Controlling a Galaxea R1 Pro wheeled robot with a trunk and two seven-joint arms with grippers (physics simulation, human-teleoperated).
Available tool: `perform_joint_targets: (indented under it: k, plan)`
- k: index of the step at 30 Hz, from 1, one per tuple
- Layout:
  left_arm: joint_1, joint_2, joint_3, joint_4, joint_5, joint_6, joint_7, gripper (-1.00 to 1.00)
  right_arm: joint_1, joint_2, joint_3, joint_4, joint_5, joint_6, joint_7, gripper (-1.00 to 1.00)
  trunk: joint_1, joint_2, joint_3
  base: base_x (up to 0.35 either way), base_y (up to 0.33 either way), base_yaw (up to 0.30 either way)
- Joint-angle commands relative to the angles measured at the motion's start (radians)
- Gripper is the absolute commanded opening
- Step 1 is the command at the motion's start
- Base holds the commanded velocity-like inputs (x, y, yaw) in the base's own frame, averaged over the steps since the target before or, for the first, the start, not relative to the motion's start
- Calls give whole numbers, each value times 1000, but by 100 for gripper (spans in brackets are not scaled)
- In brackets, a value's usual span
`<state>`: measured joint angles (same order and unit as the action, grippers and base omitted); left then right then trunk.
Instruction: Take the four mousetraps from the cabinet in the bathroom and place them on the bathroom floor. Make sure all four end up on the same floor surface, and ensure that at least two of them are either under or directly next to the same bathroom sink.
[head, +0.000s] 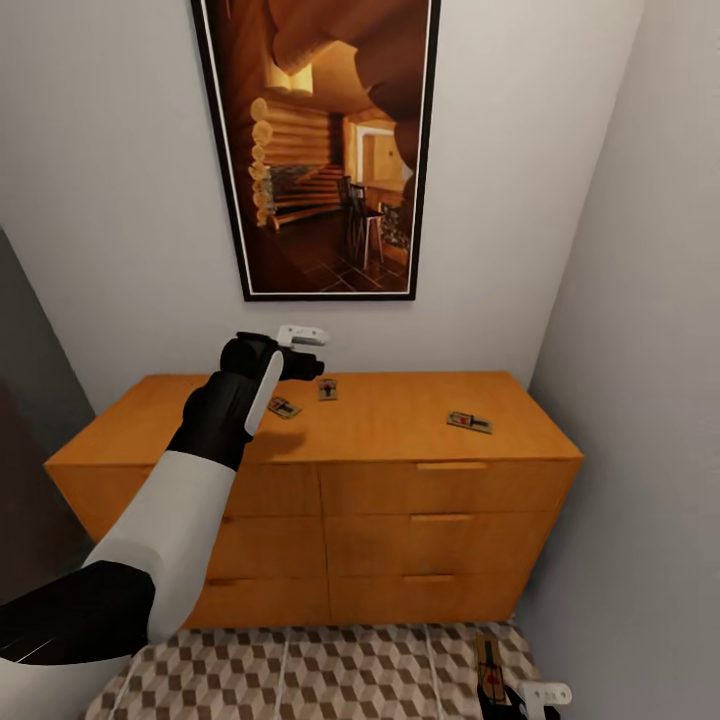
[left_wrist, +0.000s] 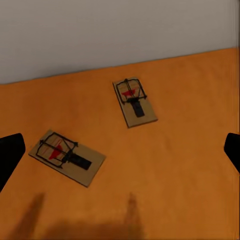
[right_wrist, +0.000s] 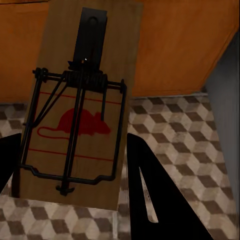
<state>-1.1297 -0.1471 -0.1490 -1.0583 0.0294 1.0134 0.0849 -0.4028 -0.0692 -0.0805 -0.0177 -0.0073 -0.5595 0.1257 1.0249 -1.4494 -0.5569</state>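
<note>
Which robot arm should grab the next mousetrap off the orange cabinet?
Probably the left. The left gripper hovers open over the cabinet, right above two mousetraps. The right gripper is well above the floor, already holding a mousetrap.

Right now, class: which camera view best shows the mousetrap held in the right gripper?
The right wrist view: the mousetrap fills it, red mouse print and wire clear. The head view shows it small at the bottom edge.

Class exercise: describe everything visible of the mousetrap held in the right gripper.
The mousetrap is a flat tan wooden board printed with a red mouse, carrying a black wire bar, coil spring and dark metal tab. The right gripper has its jaws shut on its sides, holding it high above the cube-patterned bathroom floor, before the cabinet.
</note>
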Motion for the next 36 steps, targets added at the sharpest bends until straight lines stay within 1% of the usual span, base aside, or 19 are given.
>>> perform_joint_targets:
  k: [1,6,13,18,26,32,36]
  plan:
    - [-1,0,-1,2,4,4,7,100,-1,0,-8,1,-5,-2,13,-100,0,-1,-1,72,-214,0]
    - [-1,0,-1,33,6,4,7,100,-1,0,-8,1,-5,-2,13,-100,0,-1,-1,62,-163,0]
    - [-1,-1,1,50,8,6,7,100,-1,0,-8,1,-5,-2,13,-100,0,-1,-1,11,-27,0]
    - [-1,-1,2,74,28,7,7,100,-1,0,-8,1,-5,-2,13,-100,0,-1,-1,1,-3,0]
    - [-1,0,3,82,52,7,7,100,-1,0,-8,1,-5,-2,13,-100,0,-1,-1,0,0,0]
    - [-1,1,4,84,56,7,7,100,-1,1,-8,1,-5,-2,13,-100,0,-1,-1,14,0,0]
    - [-1,1,5,84,56,7,7,100,-1,1,-8,1,-5,-2,14,-100,0,-1,-1,133,0,0]
